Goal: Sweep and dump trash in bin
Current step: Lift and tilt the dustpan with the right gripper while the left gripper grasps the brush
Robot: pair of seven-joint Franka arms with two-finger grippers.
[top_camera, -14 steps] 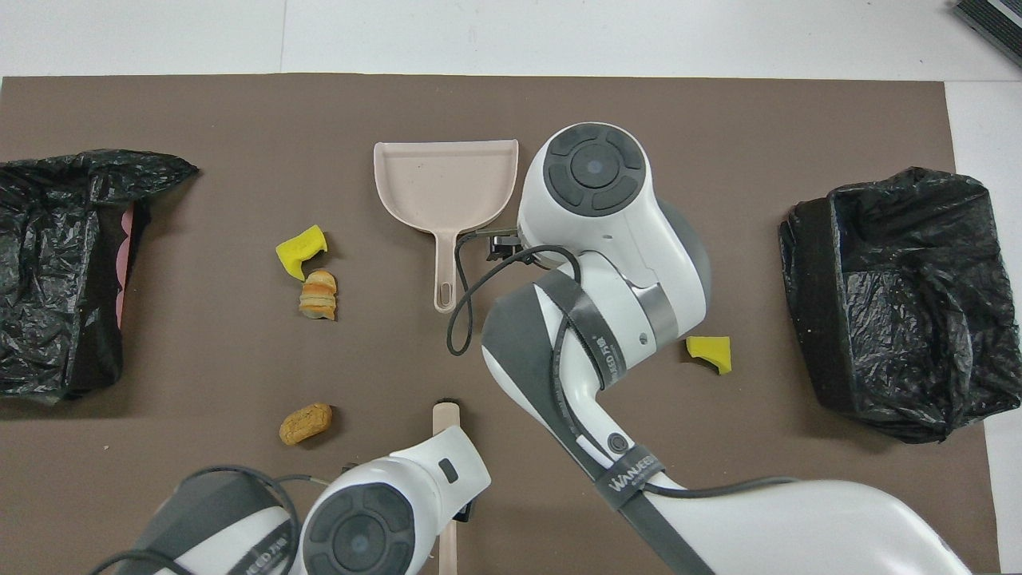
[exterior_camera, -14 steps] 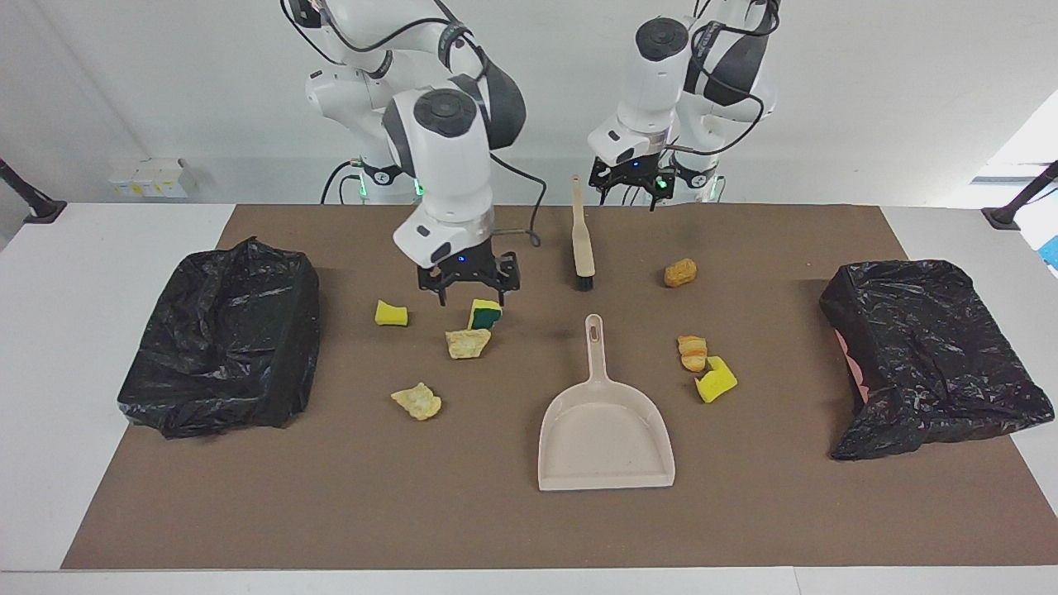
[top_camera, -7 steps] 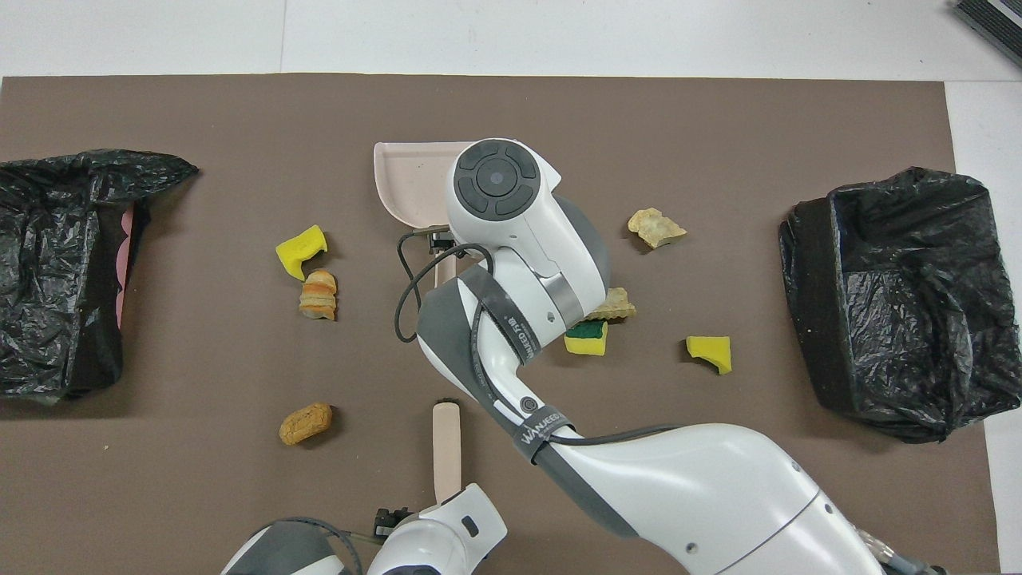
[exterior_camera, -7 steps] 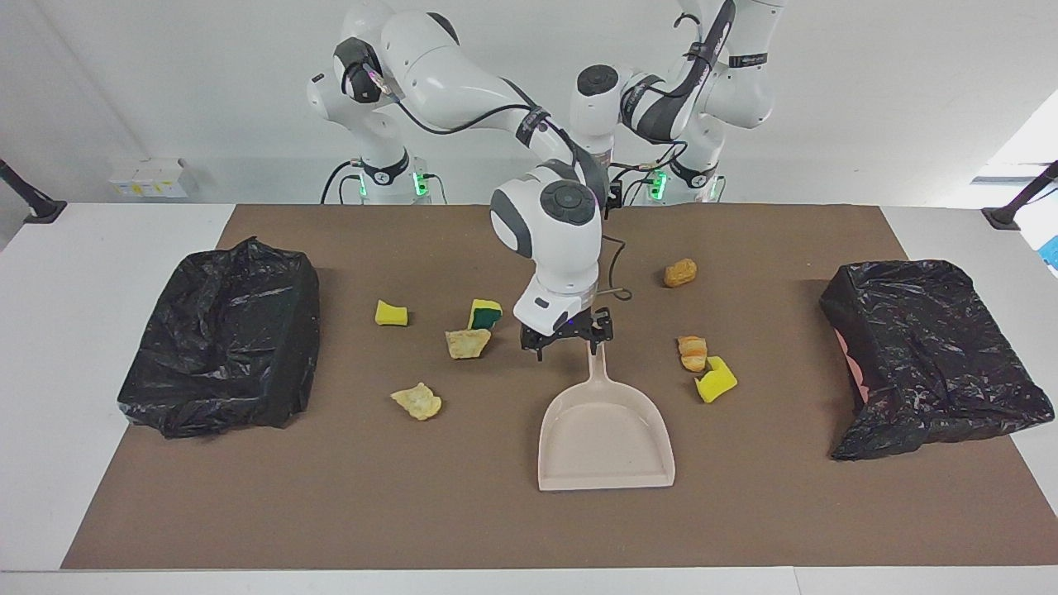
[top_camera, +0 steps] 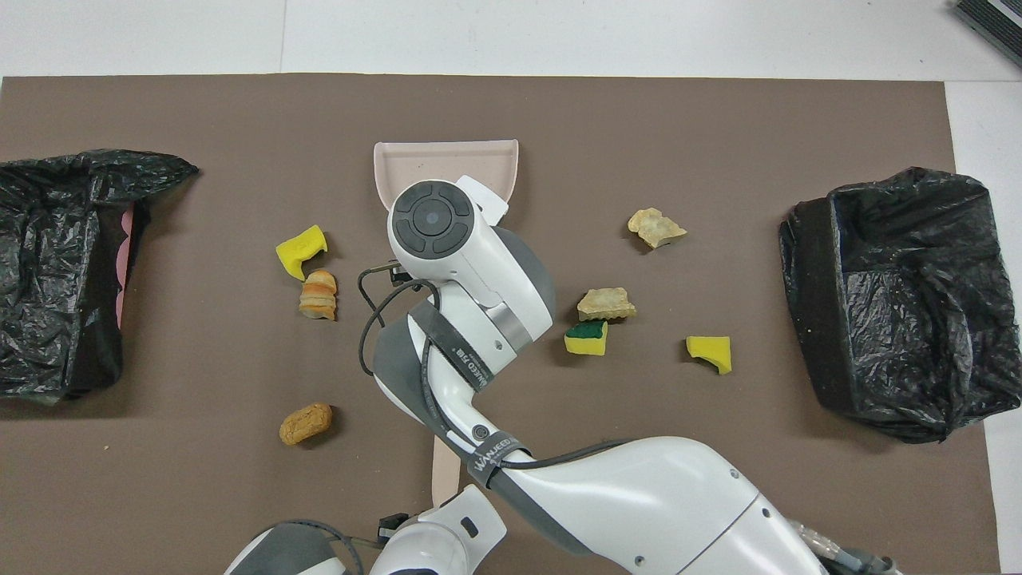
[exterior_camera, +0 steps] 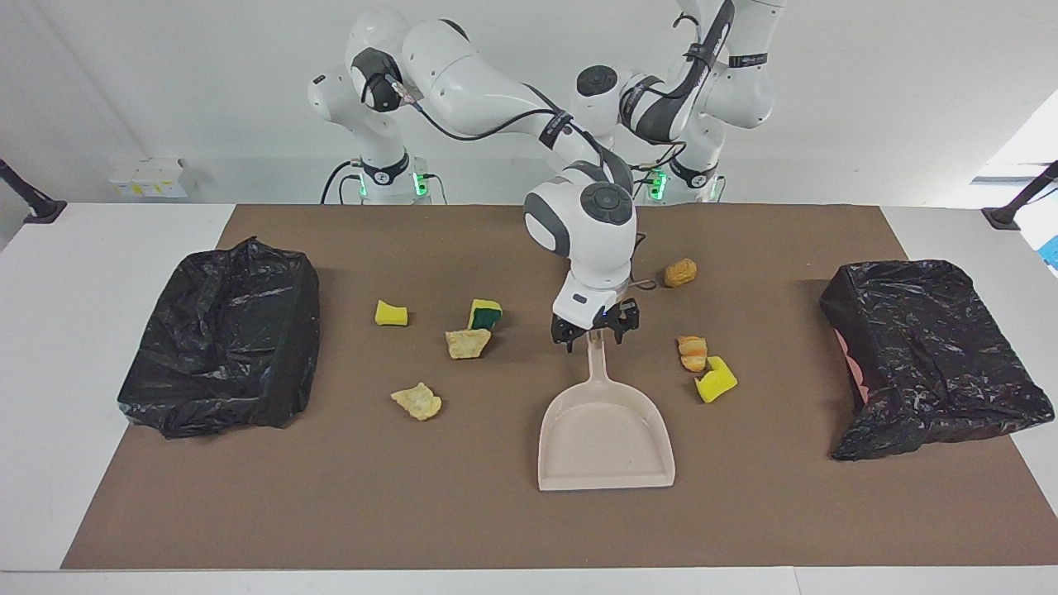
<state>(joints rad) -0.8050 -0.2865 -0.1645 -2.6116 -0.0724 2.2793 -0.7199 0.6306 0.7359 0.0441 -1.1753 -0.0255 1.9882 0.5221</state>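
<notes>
Within the last second the right arm has swung from above the green-backed sponge (exterior_camera: 485, 313) to the dustpan (exterior_camera: 606, 434). The right pincer (exterior_camera: 595, 329) now sits low at the tip of the handle, spread to either side of it and not yet pinching. The left pincer (top_camera: 399, 523) has dropped over the brush (top_camera: 445, 471) close to the robots (whether it has gripped cannot be told). Both tools are evidently about to be picked up, so sweeping has not begun.

The trash (exterior_camera: 468, 343) lies unmoved on the tabletop. Four scraps are toward the right arm's end of the pan and three toward the left arm's, with the bread lump (exterior_camera: 692, 353) near the pan's shoulder.

A black-bagged bin (exterior_camera: 219, 339) stands at each end of the mat, well apart from the scraps. Bare mat lies open in front of the pan's mouth.
</notes>
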